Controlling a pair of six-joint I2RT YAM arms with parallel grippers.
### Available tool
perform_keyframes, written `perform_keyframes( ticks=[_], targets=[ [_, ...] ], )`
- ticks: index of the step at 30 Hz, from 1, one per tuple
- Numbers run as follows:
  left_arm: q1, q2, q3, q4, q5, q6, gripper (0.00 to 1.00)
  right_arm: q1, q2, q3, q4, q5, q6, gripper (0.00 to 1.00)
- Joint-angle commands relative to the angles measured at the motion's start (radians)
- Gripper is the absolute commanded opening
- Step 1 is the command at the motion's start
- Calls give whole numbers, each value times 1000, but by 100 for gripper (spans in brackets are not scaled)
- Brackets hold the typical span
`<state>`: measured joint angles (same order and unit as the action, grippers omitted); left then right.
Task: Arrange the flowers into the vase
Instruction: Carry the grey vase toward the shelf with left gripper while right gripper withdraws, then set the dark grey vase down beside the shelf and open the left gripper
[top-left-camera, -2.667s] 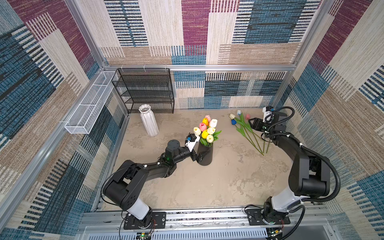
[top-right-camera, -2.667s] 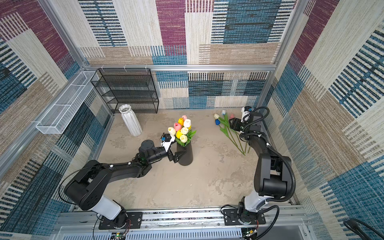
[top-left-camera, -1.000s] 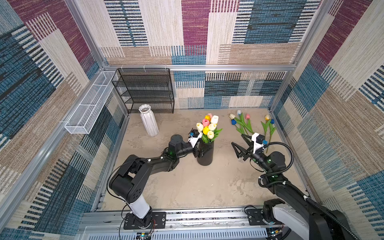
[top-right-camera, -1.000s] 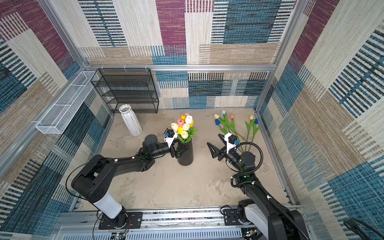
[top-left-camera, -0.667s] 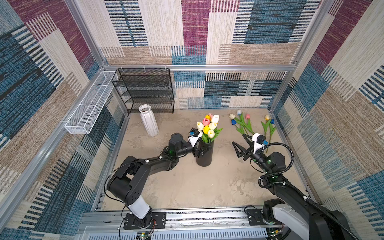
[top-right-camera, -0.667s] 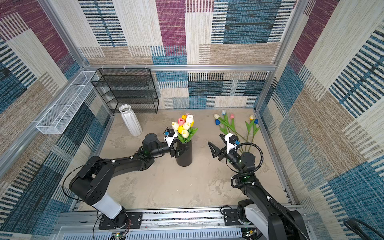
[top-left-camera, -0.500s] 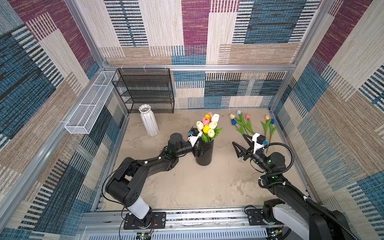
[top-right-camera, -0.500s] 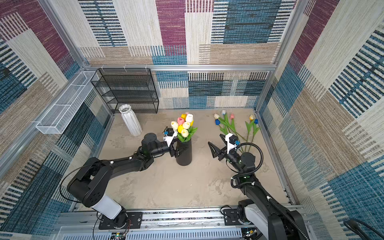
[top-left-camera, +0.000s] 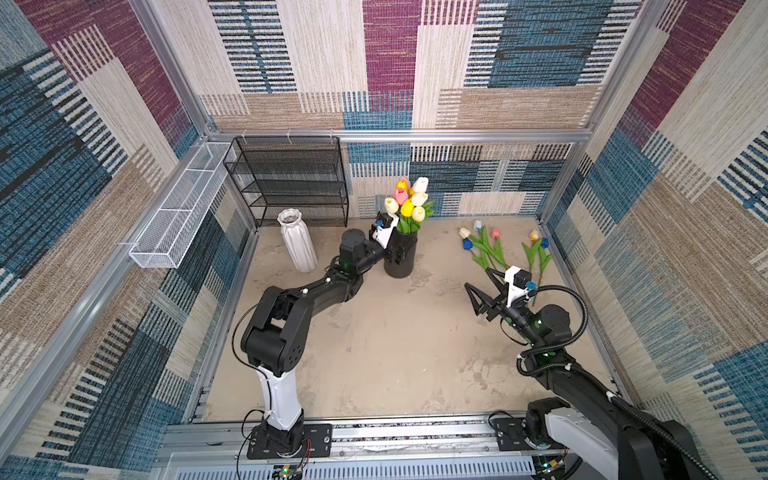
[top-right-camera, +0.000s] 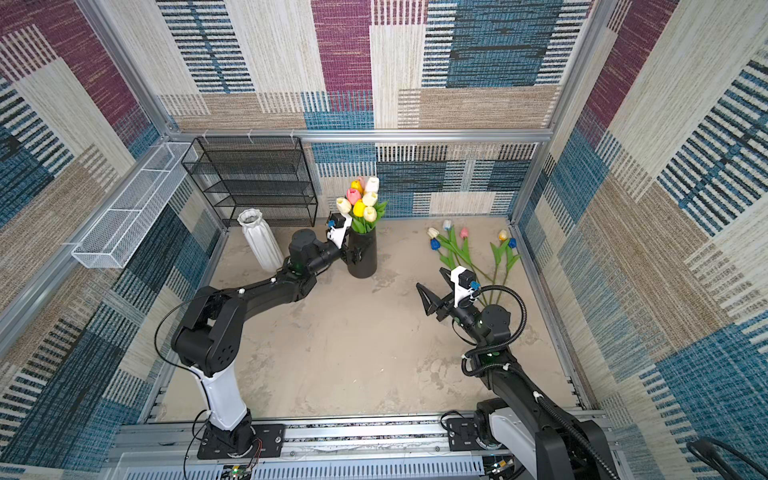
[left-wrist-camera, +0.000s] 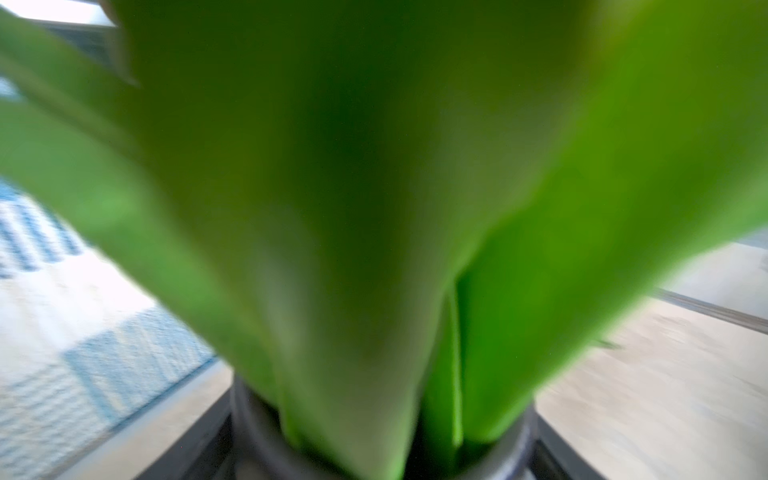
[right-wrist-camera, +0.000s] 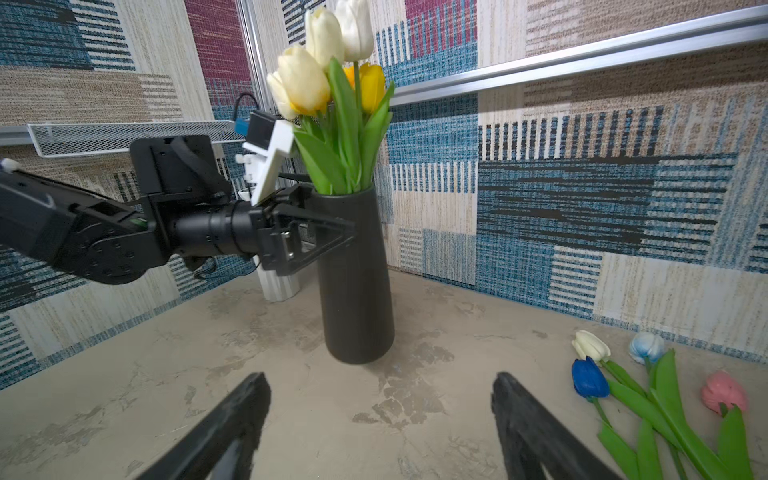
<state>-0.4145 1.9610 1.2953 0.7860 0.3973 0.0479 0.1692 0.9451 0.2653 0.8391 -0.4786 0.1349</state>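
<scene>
Left claw (top-left-camera: 398, 252) clamps black vase (right-wrist-camera: 357, 299) of tulips (right-wrist-camera: 332, 104) | right claw (right-wrist-camera: 380, 386) wide, empty | loose tulips (top-left-camera: 494, 249), far-right corner of surface (top-left-camera: 395, 353)

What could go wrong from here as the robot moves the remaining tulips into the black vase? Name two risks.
1. The black vase is tall, narrow and already crowded at the mouth. Pushing in another stem may snag or tip it, though the left hand clasps it near the rim.
2. The loose tulips lie overlapping on the table, so the open right hand might grab two or drag neighbours.
</scene>
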Motion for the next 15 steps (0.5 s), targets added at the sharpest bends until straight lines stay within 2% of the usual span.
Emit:
perform_keyframes(
  ticks=[1,6,10,15],
  targets=[
    [25,99,148,118,-112,9,14,4,-24,5,18,-5,12,87],
    [63,276,349,132,-146,-63,14,5,-74,-3,-9,-4,13,87],
    [67,381,495,65,-190,-36,14,7,-114,-9,-34,1,6,87],
    [71,470,604,26,-205,-36,14,7,-135,-15,-35,5,1,87]
  ],
)
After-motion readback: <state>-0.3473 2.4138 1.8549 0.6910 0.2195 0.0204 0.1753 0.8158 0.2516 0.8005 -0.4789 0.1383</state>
